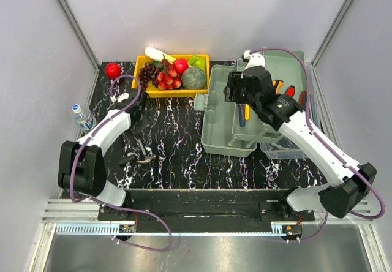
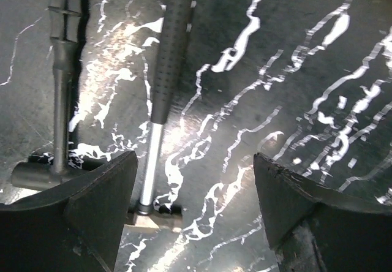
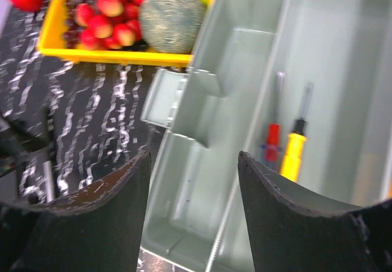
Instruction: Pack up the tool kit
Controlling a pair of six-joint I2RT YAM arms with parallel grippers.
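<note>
Black marbled surface (image 1: 177, 162), white walls. We find the toolbox (image 1: 214, 109) open at the far right corner, with a red screwdriver (image 3: 272, 143) and a yellow screwdriver (image 3: 293, 158) inside. The right pincer (image 3: 194, 168) hovers above it, released and empty. The left pincer (image 2: 195, 180), released, hangs over two hammers (image 2: 164, 70) lying unpacked near the left edge. We judge packing partly done.

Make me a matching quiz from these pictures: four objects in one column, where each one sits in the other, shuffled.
1. round green melon
2. yellow-handled screwdriver
3. black-grip chrome-shaft hammer
4. clear plastic water bottle

A. on the black marble tabletop
B. inside the grey-green plastic toolbox
C. beside the tabletop's left edge
D. in the yellow plastic tray

Pairs: 1-D, 2-B, 3-A, 4-C.
</note>
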